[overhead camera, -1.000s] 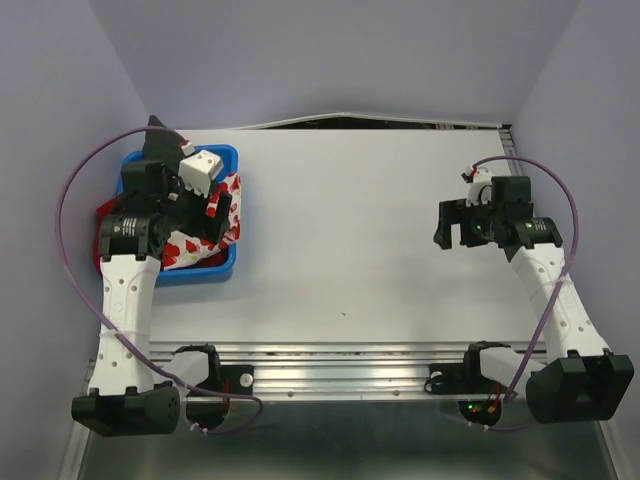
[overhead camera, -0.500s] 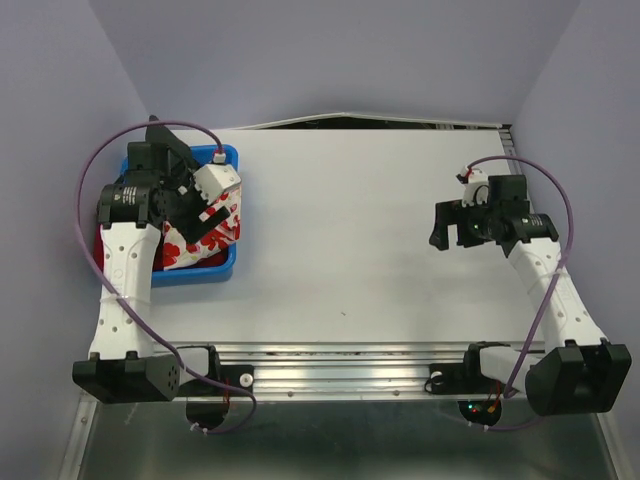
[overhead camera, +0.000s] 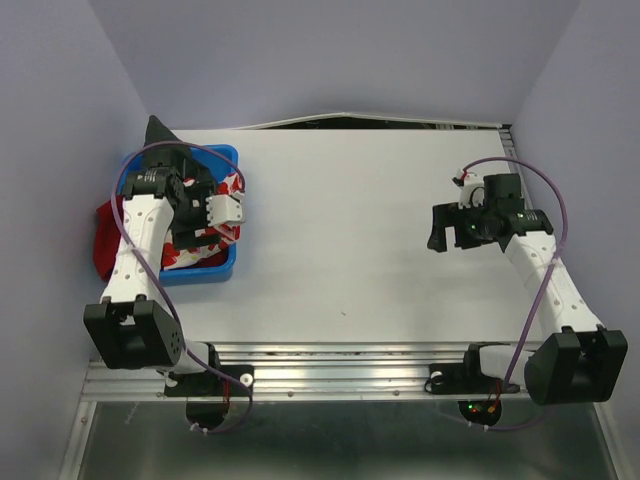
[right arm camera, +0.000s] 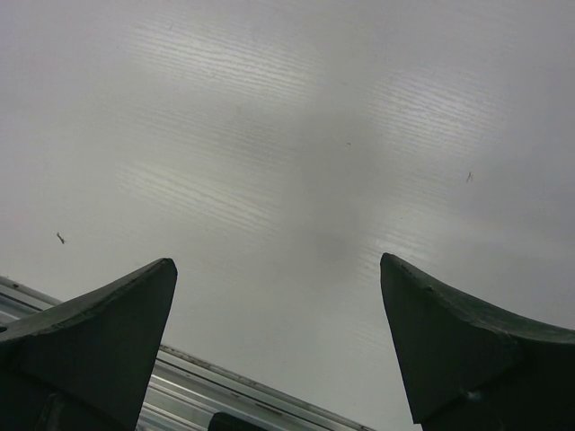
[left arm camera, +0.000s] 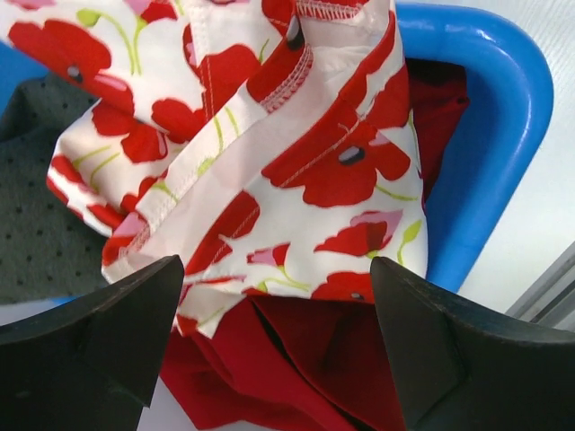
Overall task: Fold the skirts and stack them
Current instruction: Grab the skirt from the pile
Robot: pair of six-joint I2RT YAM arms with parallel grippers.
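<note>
The left fingers (left arm camera: 90,350) stand wide apart, gripping nothing, just above the white poppy-print skirt (left arm camera: 305,171). That skirt lies crumpled on top in the blue plastic bin (left arm camera: 490,135) at the left edge of the tabletop (overhead camera: 350,230). A deep-red skirt (left arm camera: 269,359) sits beneath it and spills over the bin's left rim, and a dark grey skirt (left arm camera: 36,215) shows beside the floral one. The right fingers (right arm camera: 467,350) are likewise spread and empty, over the tabletop well apart from the bin.

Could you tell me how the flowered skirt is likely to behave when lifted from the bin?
Probably floppy: the flowered skirt lies crumpled in loose folds, so it should drape and sag. It looks thin, so likely light. It overlaps the red skirt, which might drag along.
</note>
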